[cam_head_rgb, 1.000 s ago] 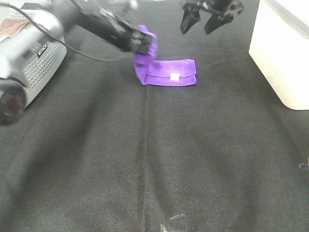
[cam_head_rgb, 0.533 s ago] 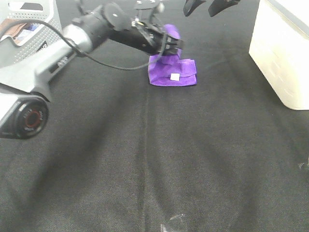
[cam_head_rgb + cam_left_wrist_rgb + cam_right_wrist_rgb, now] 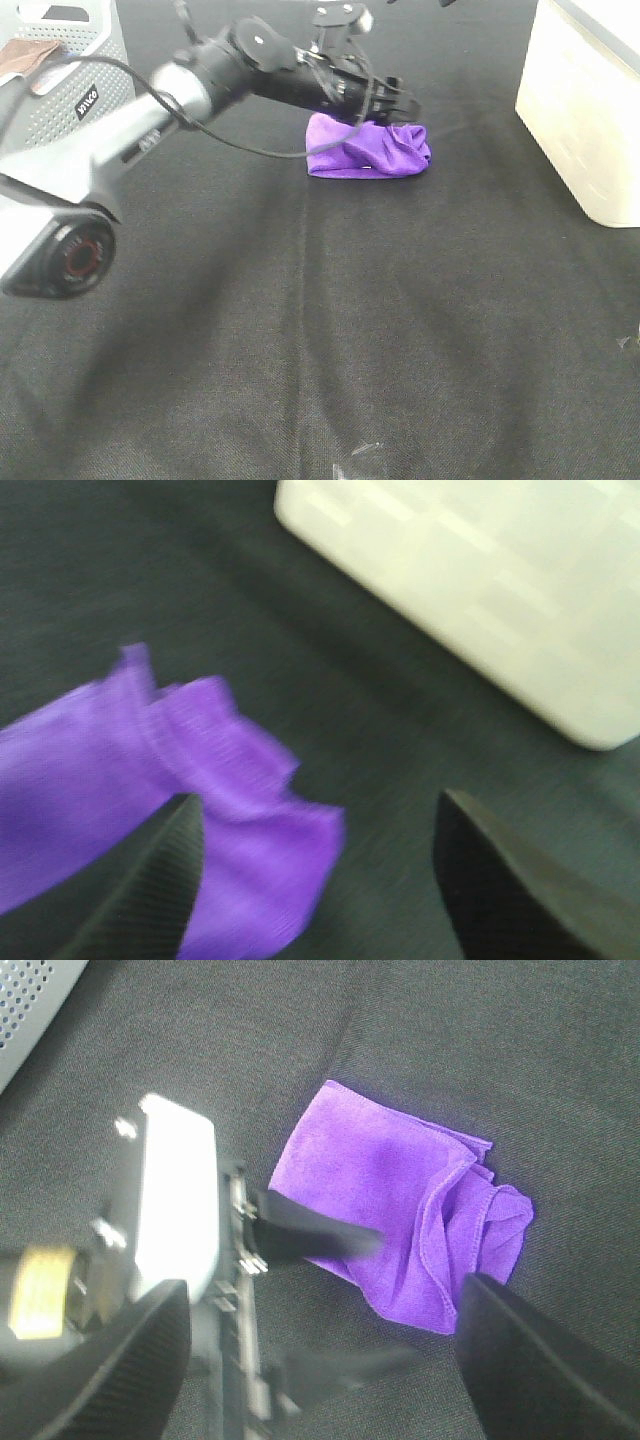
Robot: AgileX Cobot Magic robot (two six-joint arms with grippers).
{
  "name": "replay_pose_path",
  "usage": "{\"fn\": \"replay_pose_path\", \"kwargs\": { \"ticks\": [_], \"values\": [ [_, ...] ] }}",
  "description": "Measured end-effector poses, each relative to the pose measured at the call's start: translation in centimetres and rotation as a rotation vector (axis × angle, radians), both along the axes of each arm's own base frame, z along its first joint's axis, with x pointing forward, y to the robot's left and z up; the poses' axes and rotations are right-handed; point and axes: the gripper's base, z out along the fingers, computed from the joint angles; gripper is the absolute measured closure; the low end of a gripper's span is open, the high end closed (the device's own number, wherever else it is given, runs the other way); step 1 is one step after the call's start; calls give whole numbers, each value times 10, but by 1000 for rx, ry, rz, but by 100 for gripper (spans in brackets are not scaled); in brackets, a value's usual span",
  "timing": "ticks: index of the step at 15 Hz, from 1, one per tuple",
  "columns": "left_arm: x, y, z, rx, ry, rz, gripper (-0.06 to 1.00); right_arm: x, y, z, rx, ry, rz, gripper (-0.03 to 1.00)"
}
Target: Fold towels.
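The table [image 3: 300, 330] is covered with a black cloth that fills most of the exterior high view. A silver-grey unit [image 3: 60, 70] with a perforated face stands at the far left edge. A cream box [image 3: 585, 110] stands at the far right edge, well apart from the towel; the left wrist view shows the same box [image 3: 480, 590].

The left arm [image 3: 150, 120] reaches from the near left across the middle of the table, with a black cable looping under it. The left gripper [image 3: 390, 100] sits directly above the far edge of the towel. In the left wrist view the gripper [image 3: 310, 870] has its two dark fingers [image 3: 150, 890] spread apart. One finger is above the towel's fabric; the other stands clear over bare cloth. No fabric is clamped between them.

The right gripper [image 3: 320, 1360] is seen only in the right wrist view, as two dark fingers [image 3: 540, 1360] set wide apart high above the table, holding nothing. That view looks down on the left gripper and the towel.

The towel [image 3: 368, 148] lies on the table in the far middle area, between the grey unit and the box. It is a bunched purple bundle: the left part lies flat, the right end [image 3: 470, 1230] is crumpled into loose folds. In the left wrist view a ragged edge of the towel [image 3: 220, 780] lies on the table below the fingers.
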Motion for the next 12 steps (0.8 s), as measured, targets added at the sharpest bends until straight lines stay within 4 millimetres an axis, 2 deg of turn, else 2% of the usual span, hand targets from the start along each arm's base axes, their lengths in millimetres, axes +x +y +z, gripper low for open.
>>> {"fn": "replay_pose_path", "kwargs": {
  "ticks": [2,3,4,6,8,10,12],
  "values": [
    [9,32,30,130,-10,75,24,-2,-2,5,-13,-13,-6,24],
    [14,59,53,225,10,200,23,-5,-3,13,-16,-30,-12,24],
    [14,59,53,225,10,200,23,-5,-3,13,-16,-30,-12,24],
    [16,92,75,334,49,378,22,-9,-5,23,-18,-50,-14,24],
    [13,116,88,446,87,466,22,-14,-10,34,-38,-70,-51,24],
    [11,149,100,554,138,536,22,-25,-17,44,-72,-65,-98,24],
    [13,189,117,566,155,620,22,-46,-25,50,-110,-28,-110,24]
  ]
}}
